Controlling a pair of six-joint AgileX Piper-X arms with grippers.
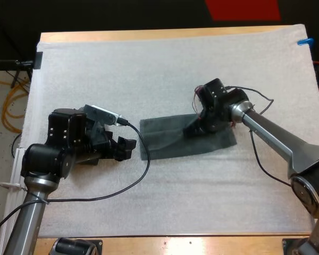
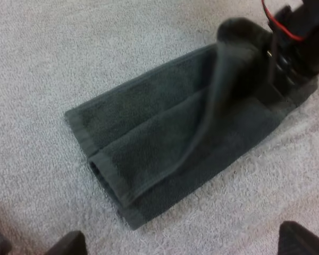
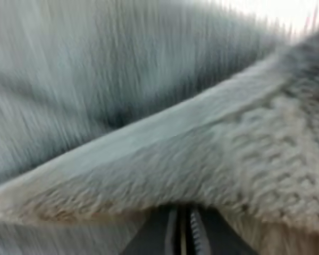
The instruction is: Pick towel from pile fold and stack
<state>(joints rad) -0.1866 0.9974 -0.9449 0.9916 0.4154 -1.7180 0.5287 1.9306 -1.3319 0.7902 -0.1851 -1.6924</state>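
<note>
The right gripper (image 1: 194,129) is clenched on the dark grey-green towel (image 1: 167,139), just right of centre in the high view. Its wrist view shows a hem pinched at the fingertips. The left gripper (image 1: 128,147), fingers spread and holding nothing, sits just beside the towel's left end. The left wrist view shows a folded layer sloping up to the right gripper. The towel lies on the white mat (image 1: 149,69).

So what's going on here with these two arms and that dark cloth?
A two-armed robot is working on a partly folded dark grey-green towel on the white mat. The right gripper pinches a fold at the towel's right end, raised a little. The left gripper is open beside the towel's left edge, not touching it.
</note>
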